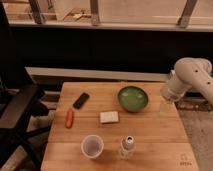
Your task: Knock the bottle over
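The robot arm [192,75] was cut off by the right edge, and its base was out of view. The gripper [167,102] hung at the arm's lower end, over the right side of the wooden table [150,135] and near the green bowl [133,98]. Its outline merged with the wood behind it.

The table's front edge was cut off by the bottom edge. The clear body of the bottle [127,146] was hard to separate from the tabletop; only its cap showed plainly. The mark [185,161] at the table's front right corner was too small to read. The black chair [17,107] was cut off at the left edge. The objects [76,15] on the ledge behind the railing could not be identified.
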